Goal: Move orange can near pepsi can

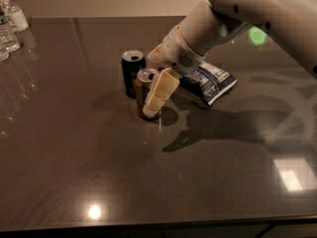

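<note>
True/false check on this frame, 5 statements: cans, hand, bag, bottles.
1. The orange can stands upright close beside the pepsi can. True.
2. The hand is up in the air, away from both cans. False: it is down at the orange can, in front of it.
3. The chip bag lies left of the pepsi can in the picture. False: it lies to the right, past the arm.
4. The pepsi can is tipped over. False: it stands upright.
5. Water bottles stand at the table's far left corner. True.
</note>
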You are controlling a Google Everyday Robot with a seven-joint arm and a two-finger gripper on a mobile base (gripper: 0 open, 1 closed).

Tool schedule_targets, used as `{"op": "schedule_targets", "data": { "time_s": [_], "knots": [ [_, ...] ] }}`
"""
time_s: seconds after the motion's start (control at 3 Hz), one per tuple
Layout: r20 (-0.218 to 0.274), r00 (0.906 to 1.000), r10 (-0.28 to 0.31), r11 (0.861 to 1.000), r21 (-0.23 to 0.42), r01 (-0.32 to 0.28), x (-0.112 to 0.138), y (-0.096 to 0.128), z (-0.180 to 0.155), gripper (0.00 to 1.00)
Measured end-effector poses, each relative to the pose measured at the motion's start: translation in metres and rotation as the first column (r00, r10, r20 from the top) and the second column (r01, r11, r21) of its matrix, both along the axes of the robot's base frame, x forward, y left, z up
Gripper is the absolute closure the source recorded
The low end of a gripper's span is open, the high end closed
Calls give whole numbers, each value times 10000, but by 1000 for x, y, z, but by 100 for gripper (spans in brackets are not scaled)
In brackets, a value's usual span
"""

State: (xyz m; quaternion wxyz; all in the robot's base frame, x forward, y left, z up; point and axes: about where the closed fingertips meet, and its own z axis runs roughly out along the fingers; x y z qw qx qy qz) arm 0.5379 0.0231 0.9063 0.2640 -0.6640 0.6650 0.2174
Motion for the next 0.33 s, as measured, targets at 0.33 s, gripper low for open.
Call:
{"op": "schedule_targets", "data": {
  "time_s": [0.33],
  "knots": [
    [0, 10000, 1, 10000, 0, -1, 0, 0, 0, 0]
  ]
}}
